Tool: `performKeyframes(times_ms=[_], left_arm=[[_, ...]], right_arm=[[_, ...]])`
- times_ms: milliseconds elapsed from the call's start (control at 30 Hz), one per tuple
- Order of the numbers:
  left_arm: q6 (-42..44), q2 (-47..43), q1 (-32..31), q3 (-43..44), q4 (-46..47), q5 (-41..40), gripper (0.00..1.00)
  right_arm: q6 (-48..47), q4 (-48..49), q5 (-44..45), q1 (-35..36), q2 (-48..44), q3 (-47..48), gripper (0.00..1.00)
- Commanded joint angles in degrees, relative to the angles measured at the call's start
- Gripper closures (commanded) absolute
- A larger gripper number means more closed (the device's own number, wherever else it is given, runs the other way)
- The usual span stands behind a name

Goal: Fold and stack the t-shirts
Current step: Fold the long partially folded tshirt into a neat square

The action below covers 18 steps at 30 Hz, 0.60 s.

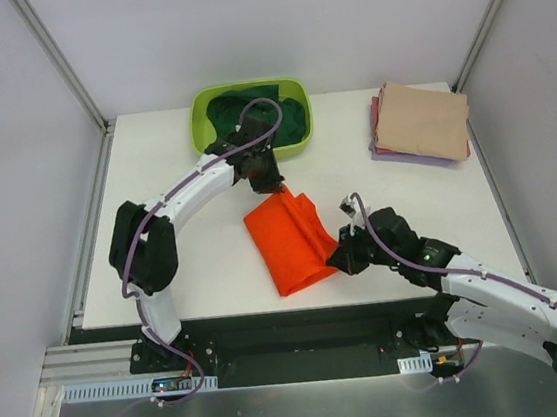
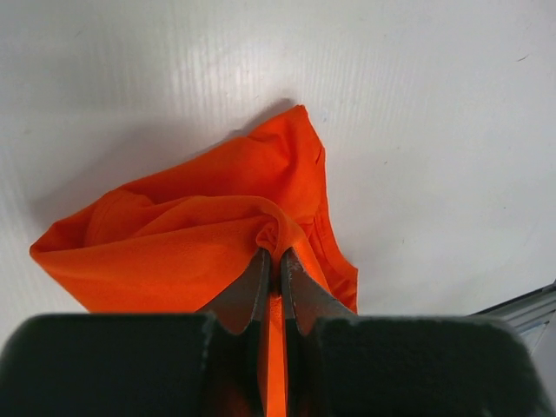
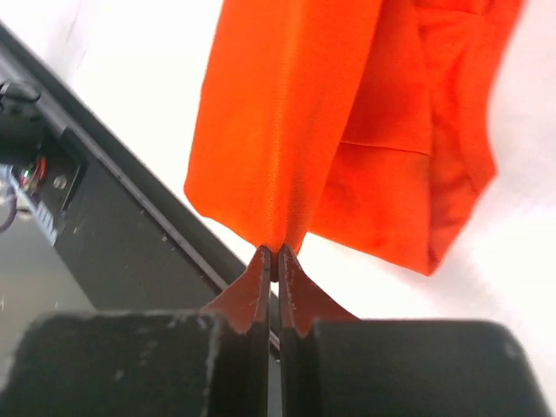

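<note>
The bright orange t-shirt (image 1: 290, 239) lies partly folded in the middle of the white table. My left gripper (image 1: 268, 184) is shut on its far edge; the left wrist view shows cloth (image 2: 200, 234) bunched between the fingers. My right gripper (image 1: 339, 259) is shut on the shirt's near right corner; the right wrist view shows the orange cloth (image 3: 287, 122) pinched at the fingertips. A dark green t-shirt (image 1: 252, 111) lies crumpled in the lime-green tub (image 1: 199, 127). A folded stack with a tan shirt (image 1: 421, 120) on top of lilac and reddish ones sits at the back right.
The table's near edge and a black rail (image 1: 272, 325) run just below the orange shirt. Metal frame posts (image 1: 61, 62) stand at the back corners. The left arm (image 1: 173, 205) arches over the table's left half.
</note>
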Motion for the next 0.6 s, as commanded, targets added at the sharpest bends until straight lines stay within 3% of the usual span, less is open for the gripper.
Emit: performKeyframes(times_ms=[0,400,500,567], left_arm=[[1.3,5.1,-0.8,8.3,2.6,0.2,1.00],[4.0,19.1,-3.6,18.8,2.7,4.9,1.00],[4.1,20.9,-4.4,20.4,2.7,5.1,1.00],[4.1,21.7,-4.5,20.9,2.7,5.5,0.90]], right_arm=[[4.6,-4.5,4.3,-3.8,-1.0,-0.8,1.00],[8.3,-9.8,8.7,-8.4,-0.1,-3.0,0.99],[10.4,-10.4,11.0,-9.3,0.0,-4.4,0.90],[10.8,-10.9,11.4,-9.7,0.4,-4.5,0.76]])
